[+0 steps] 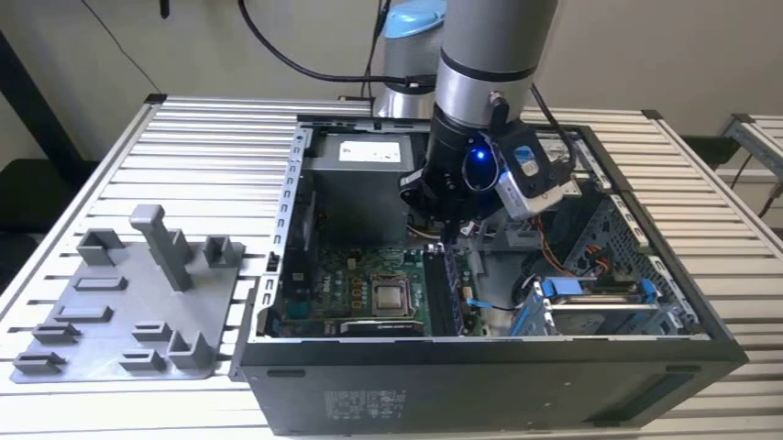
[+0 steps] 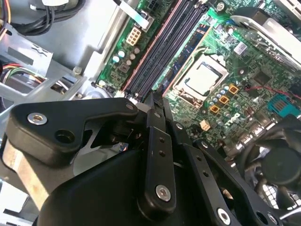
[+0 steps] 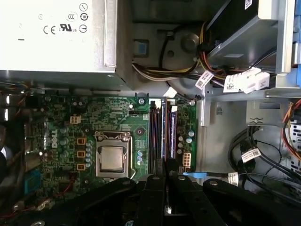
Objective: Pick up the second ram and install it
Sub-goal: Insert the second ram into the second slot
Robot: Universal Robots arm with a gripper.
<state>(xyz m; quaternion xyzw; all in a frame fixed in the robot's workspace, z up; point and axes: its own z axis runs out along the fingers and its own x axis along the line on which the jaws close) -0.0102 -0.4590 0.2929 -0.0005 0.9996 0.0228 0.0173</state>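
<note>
My gripper hangs inside the open computer case, just over the memory slots. In both wrist views its black fingers meet at a narrow tip, shut on a thin ram stick. Two dark ram sticks show side by side: one bluish, held in my fingertips above the slots, and one with chips in a slot beside it. I cannot tell which is the second ram. From the exterior view the slots lie right below the gripper.
The grey holder tray with upright plastic blocks lies at the exterior view's left, on the slatted table. Inside the case are the processor socket, the power supply, bundled cables and a drive cage.
</note>
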